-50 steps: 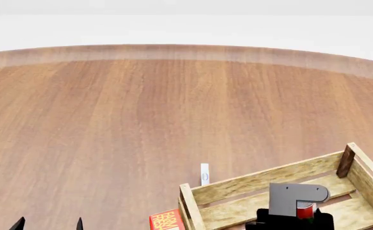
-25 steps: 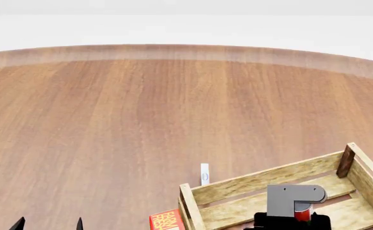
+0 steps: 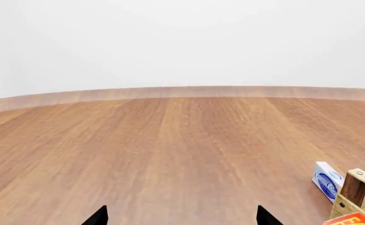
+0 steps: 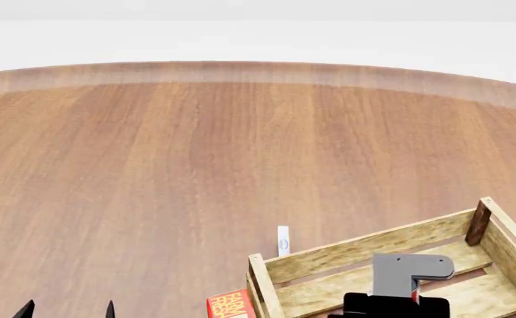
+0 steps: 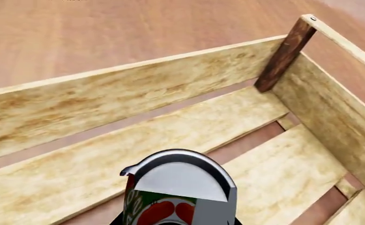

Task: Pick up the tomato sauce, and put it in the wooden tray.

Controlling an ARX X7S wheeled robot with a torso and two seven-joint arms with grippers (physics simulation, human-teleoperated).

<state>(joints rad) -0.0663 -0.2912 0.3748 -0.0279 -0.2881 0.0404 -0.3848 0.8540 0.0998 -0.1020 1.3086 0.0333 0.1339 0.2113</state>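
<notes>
Fingers of the right gripper are clamped on the tomato sauce, which is held above the slatted floor inside the wooden tray. Left fingers are spread apart, gripping nothing, over the surface.

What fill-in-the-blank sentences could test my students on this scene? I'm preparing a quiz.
1. The right pincer holds the tomato sauce above the floor of the wooden ____.
2. The tray's corner posts are dark ____.
3. The small blue-and-white box stands ____ the tray.
4. The left pincer holds ____.

Missing words: tray; brown; outside; nothing
</notes>
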